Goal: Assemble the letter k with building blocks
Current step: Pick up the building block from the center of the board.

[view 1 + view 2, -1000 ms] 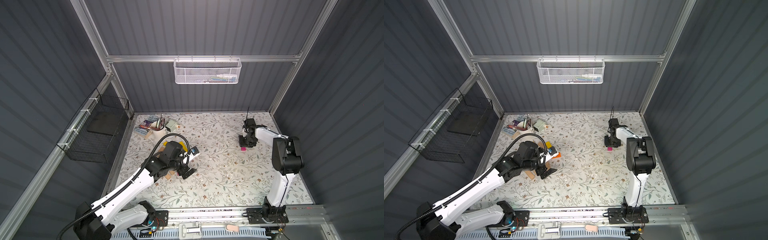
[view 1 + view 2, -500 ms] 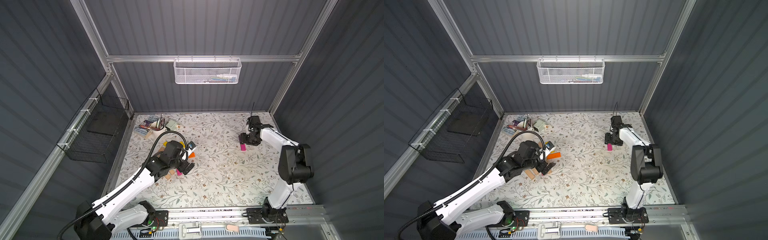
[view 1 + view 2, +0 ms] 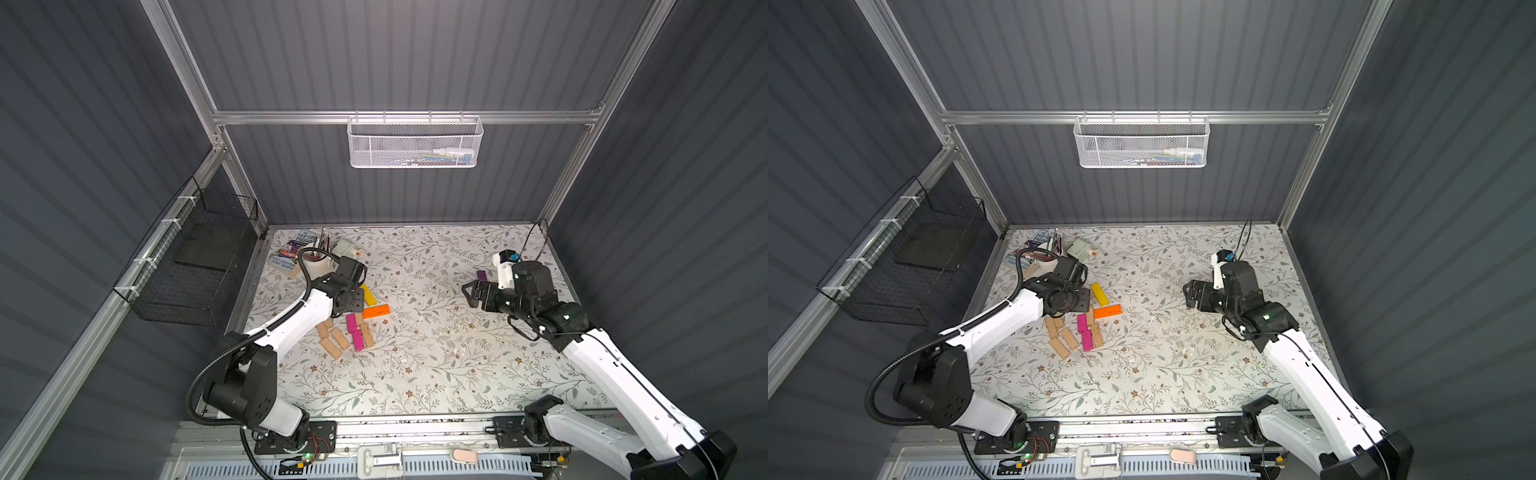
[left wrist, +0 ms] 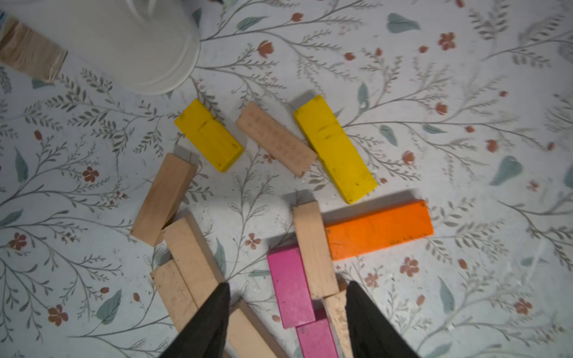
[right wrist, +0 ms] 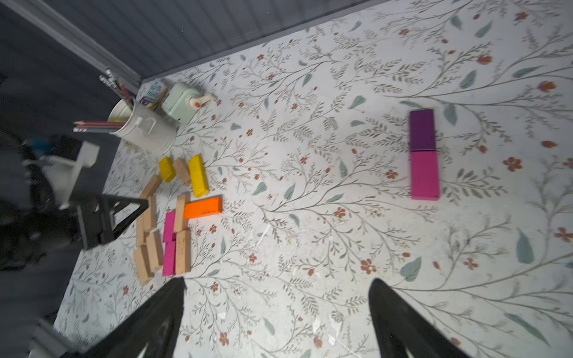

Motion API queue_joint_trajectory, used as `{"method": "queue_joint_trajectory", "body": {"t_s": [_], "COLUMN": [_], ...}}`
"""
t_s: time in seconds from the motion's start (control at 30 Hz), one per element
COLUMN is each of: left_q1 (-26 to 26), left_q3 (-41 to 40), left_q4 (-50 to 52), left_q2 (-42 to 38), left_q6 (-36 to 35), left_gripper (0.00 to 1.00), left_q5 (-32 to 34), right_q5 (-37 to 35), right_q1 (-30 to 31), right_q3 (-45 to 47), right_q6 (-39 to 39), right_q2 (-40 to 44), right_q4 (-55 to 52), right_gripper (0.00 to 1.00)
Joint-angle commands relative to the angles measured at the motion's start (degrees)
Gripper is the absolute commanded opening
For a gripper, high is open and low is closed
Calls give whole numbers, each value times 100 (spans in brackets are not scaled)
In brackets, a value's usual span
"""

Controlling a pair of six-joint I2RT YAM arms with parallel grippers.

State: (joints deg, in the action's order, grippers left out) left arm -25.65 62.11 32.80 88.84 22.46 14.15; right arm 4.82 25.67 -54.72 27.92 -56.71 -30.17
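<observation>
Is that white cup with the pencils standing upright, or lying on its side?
Upright. The white cup stands on its base with its mouth upward, and the pencils poke out of the top.

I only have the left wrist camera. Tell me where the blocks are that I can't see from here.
Observer: Two lie far from the rest, on the right arm's side: a purple block and a pink block, end to end and touching.
Operator: Report the other arm's hand.
Observer: The right gripper is open and holds nothing.
Operator: Name what else stands near my blocks.
Observer: A mint-green sharpener stands beside the white cup, on its back-wall side.
</observation>
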Motion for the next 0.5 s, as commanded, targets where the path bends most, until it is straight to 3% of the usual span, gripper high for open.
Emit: {"method": "queue_joint_trajectory", "body": {"t_s": [0.0,0.13,0.3,0.47], "left_q1": [192,316,507,500], "left_q3": [419,592,552,258], "left_q4": [301,446,509,403], "left_q2": [440,792,890,641], "left_q6": [863,1039,1103,939], "left_gripper": [57,54,49,46], "left_q5": [18,280,187,-596], "right_q5": [80,63,83,57], "right_q1": [495,994,1149,1150], "right_q3": [56,38,160,42], "right_q6": [292,357,407,329], "right_q2": [-82,-287,-326,-454], "right_q4": [-226,-291,-103,-90], "right_gripper": [94,95,96,97]}}
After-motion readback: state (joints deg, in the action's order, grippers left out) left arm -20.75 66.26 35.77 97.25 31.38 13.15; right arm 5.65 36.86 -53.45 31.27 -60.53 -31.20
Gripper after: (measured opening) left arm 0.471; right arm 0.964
